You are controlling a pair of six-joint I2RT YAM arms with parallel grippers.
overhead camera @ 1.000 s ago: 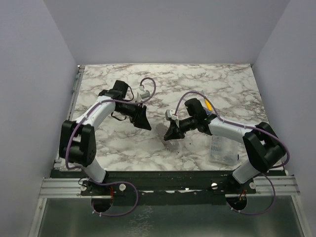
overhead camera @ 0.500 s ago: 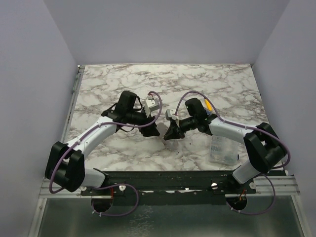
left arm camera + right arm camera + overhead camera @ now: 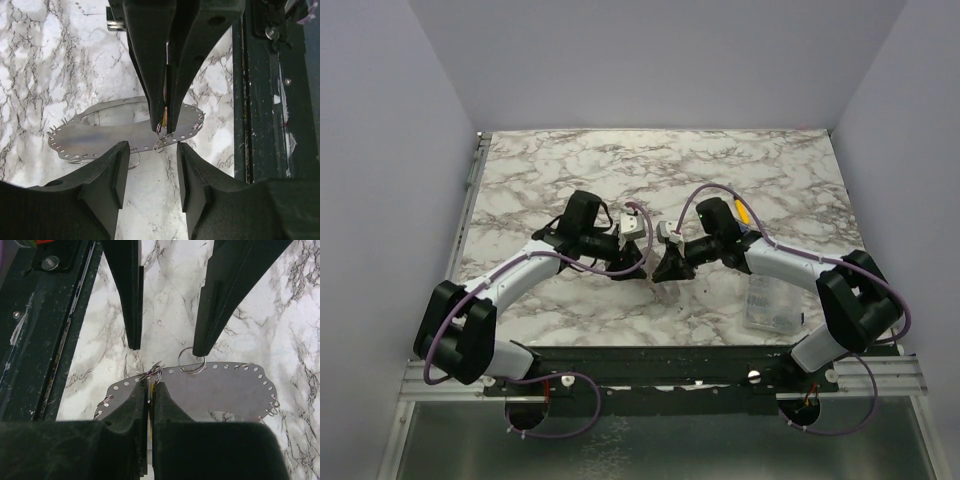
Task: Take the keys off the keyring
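The left pincer (image 3: pixel 150 150) has swung in across the desk (image 3: pixel 720 170) to the keyring's (image 3: pixel 100 135) edge, jaws apart but narrowing. It faces the right pincer (image 3: pixel 149 386), clamped on the metal plate (image 3: pixel 163 120) there. Closing looks next.

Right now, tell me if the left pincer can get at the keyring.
Probably yes: the open left pincer sits at the keyring, straddling the right pincer shut on the metal plate; nothing blocks it.
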